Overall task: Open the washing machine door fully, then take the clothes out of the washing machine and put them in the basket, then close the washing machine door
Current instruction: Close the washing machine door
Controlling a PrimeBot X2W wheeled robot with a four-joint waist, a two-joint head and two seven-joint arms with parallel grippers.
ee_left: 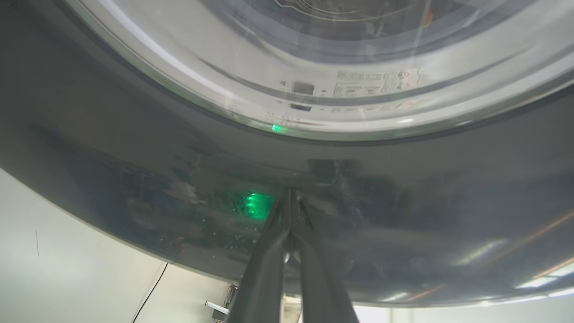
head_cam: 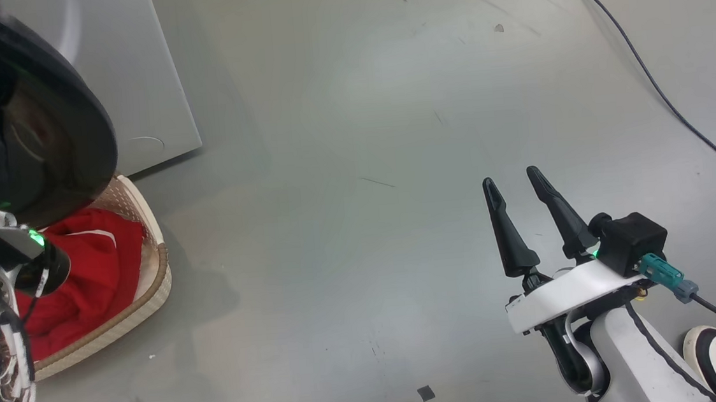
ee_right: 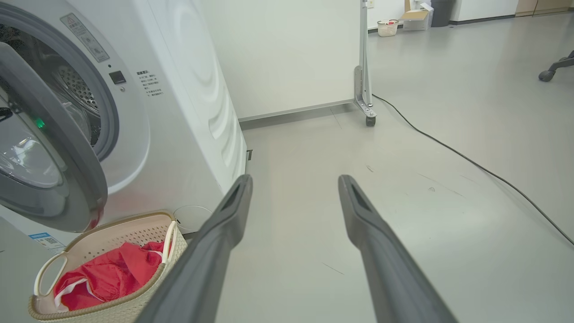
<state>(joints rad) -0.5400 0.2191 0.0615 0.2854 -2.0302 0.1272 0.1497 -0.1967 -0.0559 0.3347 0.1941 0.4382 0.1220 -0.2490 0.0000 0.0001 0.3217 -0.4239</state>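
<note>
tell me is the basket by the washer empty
No, the red clothes lie heaped inside the basket, as the right wrist view shows.

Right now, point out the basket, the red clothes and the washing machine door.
basket (ee_right: 128, 232): right wrist view, perforated back wall.
red clothes (ee_right: 112, 278): right wrist view, middle of the heap.
washing machine door (ee_right: 54, 134): right wrist view, dark rim.

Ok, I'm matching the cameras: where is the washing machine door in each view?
Head view: washing machine door at upper left, over the basket.
Left wrist view: dark rim across the middle, glass above.
Right wrist view: left edge, standing open.
Shared landmark: basket, head and right wrist views.
</note>
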